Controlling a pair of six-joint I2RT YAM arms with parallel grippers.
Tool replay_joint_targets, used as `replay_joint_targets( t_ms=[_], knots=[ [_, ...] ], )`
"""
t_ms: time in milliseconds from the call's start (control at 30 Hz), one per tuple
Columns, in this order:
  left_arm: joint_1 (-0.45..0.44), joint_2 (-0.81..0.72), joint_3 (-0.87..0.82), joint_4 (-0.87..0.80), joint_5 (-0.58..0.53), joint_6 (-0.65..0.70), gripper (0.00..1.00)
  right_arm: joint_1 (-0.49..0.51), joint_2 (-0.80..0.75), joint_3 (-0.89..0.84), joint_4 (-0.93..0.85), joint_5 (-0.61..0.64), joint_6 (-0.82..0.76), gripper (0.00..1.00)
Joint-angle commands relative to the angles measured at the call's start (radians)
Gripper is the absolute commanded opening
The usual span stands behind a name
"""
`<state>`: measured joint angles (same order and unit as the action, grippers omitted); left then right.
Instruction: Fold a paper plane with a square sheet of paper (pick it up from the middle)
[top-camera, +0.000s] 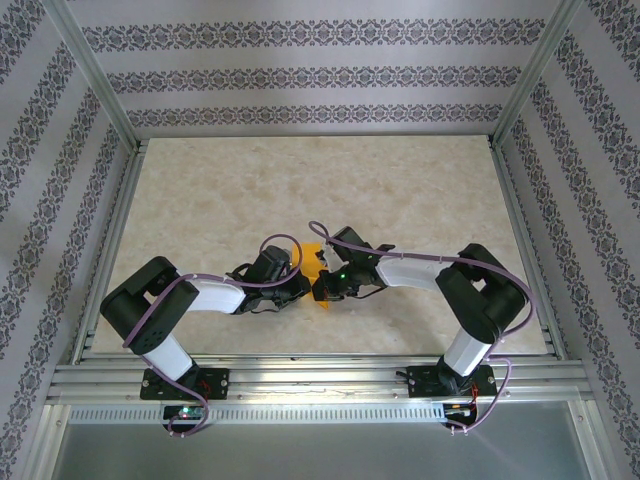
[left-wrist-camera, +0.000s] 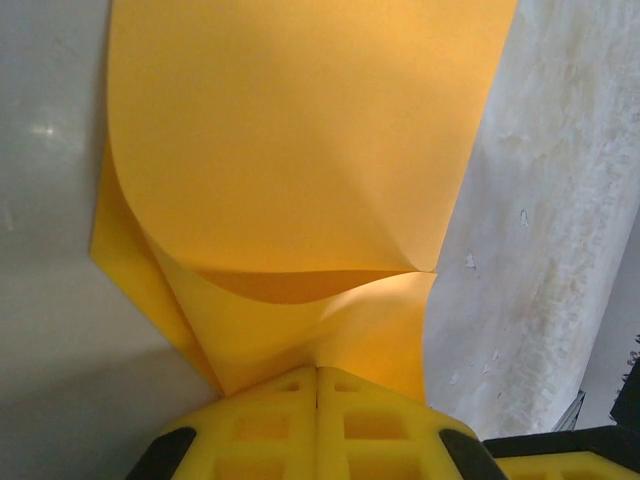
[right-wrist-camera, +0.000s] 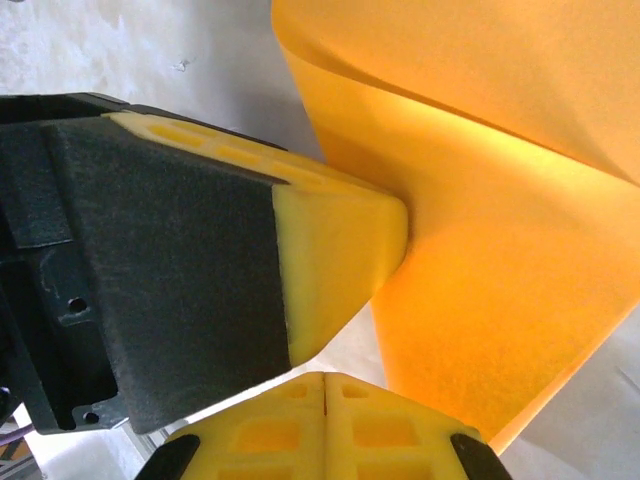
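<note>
Square sheet of paper (left-wrist-camera: 290, 150), curled smooth, pinched in left gripper (left-wrist-camera: 317, 385); right gripper (right-wrist-camera: 325, 385) closed beside.

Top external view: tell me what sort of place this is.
Likely a purpose-built robot test cell: an aluminium frame boxes in a marble-look tabletop, patterned wall panels line three sides, and the left arm and right arm are bolted to a rail at the near edge.
</note>
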<state>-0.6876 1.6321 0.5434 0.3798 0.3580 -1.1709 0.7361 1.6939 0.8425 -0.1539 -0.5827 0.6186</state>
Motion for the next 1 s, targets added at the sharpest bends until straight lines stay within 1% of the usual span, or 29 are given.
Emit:
replay_joint_targets(
  t_ms=[0,367,967],
  knots=[
    [-0.012,0.026,0.003,-0.033,0.001,0.018,0.0,0.017,0.017,0.027,-0.019,0.017,-0.012,0.0],
    [-0.011,0.025,0.008,-0.049,-0.002,0.023,0.0,0.005,0.037,-0.003,-0.039,0.041,-0.023,0.0],
    [-0.01,0.023,0.008,-0.071,-0.015,0.026,0.0,0.0,0.004,-0.072,-0.03,0.053,-0.016,0.0]
  ],
)
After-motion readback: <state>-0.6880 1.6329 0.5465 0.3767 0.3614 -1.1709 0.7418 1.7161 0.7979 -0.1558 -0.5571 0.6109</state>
